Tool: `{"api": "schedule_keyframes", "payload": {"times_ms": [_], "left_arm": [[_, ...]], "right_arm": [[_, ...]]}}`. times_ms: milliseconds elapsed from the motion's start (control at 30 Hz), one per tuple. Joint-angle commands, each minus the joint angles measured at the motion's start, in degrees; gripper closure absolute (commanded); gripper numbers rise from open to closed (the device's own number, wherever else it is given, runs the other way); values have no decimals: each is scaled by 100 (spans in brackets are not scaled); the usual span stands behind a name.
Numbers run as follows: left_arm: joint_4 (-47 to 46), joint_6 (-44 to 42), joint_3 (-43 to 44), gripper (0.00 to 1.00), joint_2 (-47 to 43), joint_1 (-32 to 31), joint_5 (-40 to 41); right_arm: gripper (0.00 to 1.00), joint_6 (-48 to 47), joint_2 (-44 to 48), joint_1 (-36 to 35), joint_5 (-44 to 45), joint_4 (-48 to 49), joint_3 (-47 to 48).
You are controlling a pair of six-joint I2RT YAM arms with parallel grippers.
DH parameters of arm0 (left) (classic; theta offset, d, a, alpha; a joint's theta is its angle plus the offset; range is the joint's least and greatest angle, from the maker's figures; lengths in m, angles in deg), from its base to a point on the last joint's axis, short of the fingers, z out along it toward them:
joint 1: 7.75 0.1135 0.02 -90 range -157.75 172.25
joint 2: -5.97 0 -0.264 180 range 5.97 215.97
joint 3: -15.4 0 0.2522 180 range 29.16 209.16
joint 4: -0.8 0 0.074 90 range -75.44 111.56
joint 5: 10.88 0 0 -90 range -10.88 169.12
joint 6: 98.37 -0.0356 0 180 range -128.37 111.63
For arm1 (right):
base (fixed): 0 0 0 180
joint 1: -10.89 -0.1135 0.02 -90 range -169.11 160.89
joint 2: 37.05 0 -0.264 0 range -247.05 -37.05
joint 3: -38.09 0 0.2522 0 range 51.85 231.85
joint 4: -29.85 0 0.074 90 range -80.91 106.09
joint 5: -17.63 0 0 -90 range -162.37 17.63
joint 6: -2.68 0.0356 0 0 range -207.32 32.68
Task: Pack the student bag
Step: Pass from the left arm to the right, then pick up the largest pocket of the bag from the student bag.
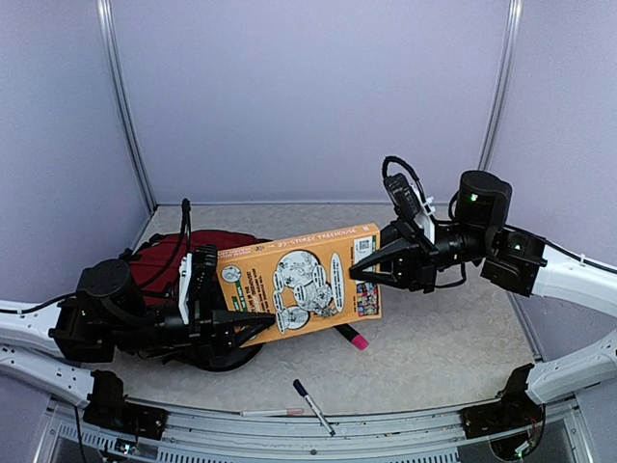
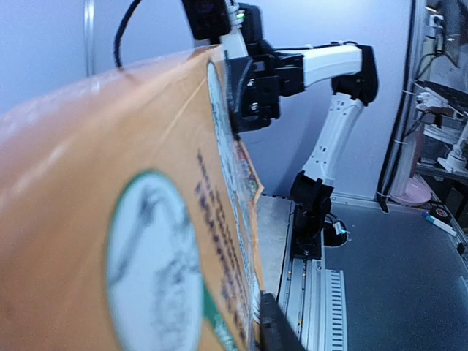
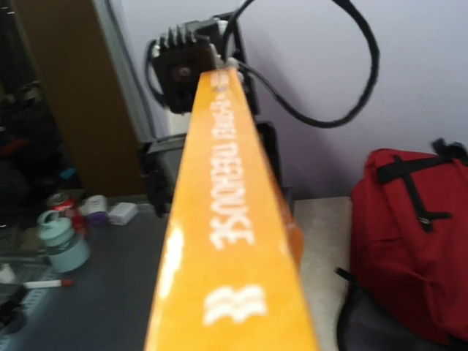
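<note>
Pale lilac walls (image 1: 308,96) on three sides, speckled beige table (image 1: 453,328) below. Up off that table and tilted, an orange book (image 1: 299,285) with cartoon drawings on its cover, spanning the gap between the two arms. Left gripper (image 1: 246,328) opening at the book's lower left corner. Right gripper (image 1: 366,268) pinched on the book's right edge, narrow and holding the book. From the left wrist: blurred cover filling most of the view, one dark finger (image 2: 274,329) against its lower edge, the right arm gripping the far end. From the right wrist: orange spine with white lettering running away toward the left arm, own fingers out of sight. Dark red student bag (image 1: 159,260) lying on the table's left side, behind and partly under the left arm, near the book's left end; from the right wrist, red fabric with black straps to the right of the spine. Just below the book's lower right corner, a marker (image 1: 353,338) with a pink cap on the table. Nearer the front edge, a pen (image 1: 313,406) with a dark cap, and a thin pale pen (image 1: 270,412) just beside it.
</note>
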Motion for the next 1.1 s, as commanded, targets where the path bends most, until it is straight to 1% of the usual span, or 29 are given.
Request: {"api": "schedule_keyframes", "payload": {"times_ms": [0, 33, 100, 167, 267, 333, 400, 467, 500, 600, 667, 800, 900, 967, 1000, 1033, 1067], "left_arm": [[586, 517, 677, 29, 192, 91, 1342], [998, 695, 796, 16, 296, 215, 1449], [1641, 1058, 995, 2, 475, 521, 1398], [2072, 1353, 1123, 1, 583, 802, 1250], [2693, 1856, 1261, 1, 697, 1235, 1364], [3133, 2335, 1328, 1, 845, 1759, 1270], [3601, 2585, 1414, 1, 1139, 2354, 1170], [4002, 2619, 1450, 1, 1549, 2768, 1183], [4056, 2575, 1439, 1, 1754, 2880, 1244], [4156, 2409, 1549, 1, 2470, 2910, 1747], [4369, 2302, 1864, 1, 3067, 2783, 2272], [5202, 2155, 2627, 1, 4506, 2481, 3350], [6019, 2469, 3067, 1, 5352, 2489, 4373], [6435, 2609, 3262, 1, 5839, 2474, 4897], [6524, 2598, 3340, 4, 6004, 2465, 5023], [6555, 2589, 3397, 10, 6134, 2450, 5097], [6567, 2596, 3448, 23, 6212, 2419, 5157]], "right_arm": [[100, 82, 452, 175, 807, -47, -328], [100, 171, 584, 295, 1050, -103, -401], [100, 395, 729, 570, 1435, -231, -570], [100, 617, 812, 899, 1700, -439, -716], [100, 977, 852, 1402, 2427, -932, -887], [100, 1161, 843, 1750, 3206, -1420, -970], [100, 1223, 808, 1934, 3769, -1812, -1000], [100, 1158, 771, 1963, 3834, -1874, -1050], [100, 1147, 751, 1963, 3748, -1851, -1077], [100, 1139, 666, 1963, 3563, -1742, -1135], [100, 1125, 596, 1963, 3569, -1757, -1121], [100, 1100, 518, 1972, 3489, -1738, -1113], [100, 1087, 518, 1976, 3405, -1735, -1127], [100, 1082, 532, 1981, 3365, -1690, -1172], [100, 1085, 528, 1985, 3352, -1657, -1200], [100, 1098, 514, 1989, 3330, -1626, -1207], [100, 1102, 492, 1989, 3311, -1610, -1216]]}}
